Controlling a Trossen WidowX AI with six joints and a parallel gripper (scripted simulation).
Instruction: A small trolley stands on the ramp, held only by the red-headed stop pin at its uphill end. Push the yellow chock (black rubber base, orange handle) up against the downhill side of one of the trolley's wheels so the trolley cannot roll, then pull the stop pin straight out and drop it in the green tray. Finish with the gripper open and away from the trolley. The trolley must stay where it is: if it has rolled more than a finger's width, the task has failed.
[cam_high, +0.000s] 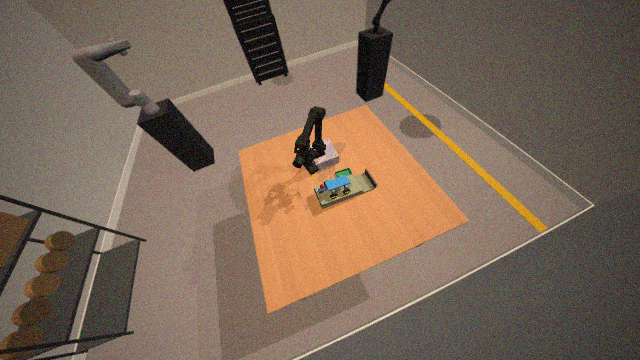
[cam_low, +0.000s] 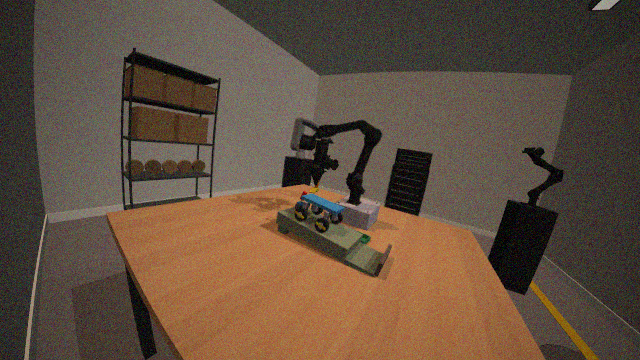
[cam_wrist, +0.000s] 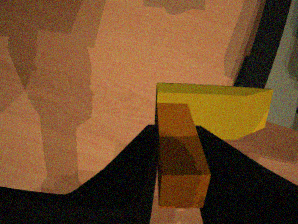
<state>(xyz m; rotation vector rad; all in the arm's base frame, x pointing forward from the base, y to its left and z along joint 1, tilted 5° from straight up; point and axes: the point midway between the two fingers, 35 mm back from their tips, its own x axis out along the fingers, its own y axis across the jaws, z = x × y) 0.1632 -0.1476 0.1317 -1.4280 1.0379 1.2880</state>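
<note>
My gripper (cam_high: 313, 171) (cam_low: 316, 185) (cam_wrist: 173, 135) is shut on the orange handle of the yellow chock (cam_high: 314, 175) (cam_low: 314, 190) (cam_wrist: 220, 111). It holds the chock above the table, beside the uphill end of the ramp (cam_high: 361, 187) (cam_low: 367, 257) (cam_wrist: 286, 70), on the arm base's side. The chock's black base cannot be made out. The blue trolley (cam_high: 337, 182) (cam_low: 322, 203) stands on the upper part of the ramp. The red-headed stop pin (cam_high: 322, 186) (cam_low: 304, 193) is at its uphill end. The green tray (cam_high: 343, 172) (cam_low: 365, 239) lies behind the ramp, partly hidden by it in the exterior view.
The pale arm base (cam_high: 327, 156) (cam_low: 361, 215) stands on the wooden table (cam_high: 300, 260) (cam_low: 240, 280), behind the ramp and tray. An upright end wall (cam_high: 370, 179) (cam_low: 384, 259) closes the ramp's low end. Shelving and other arms on pedestals stand away from the table.
</note>
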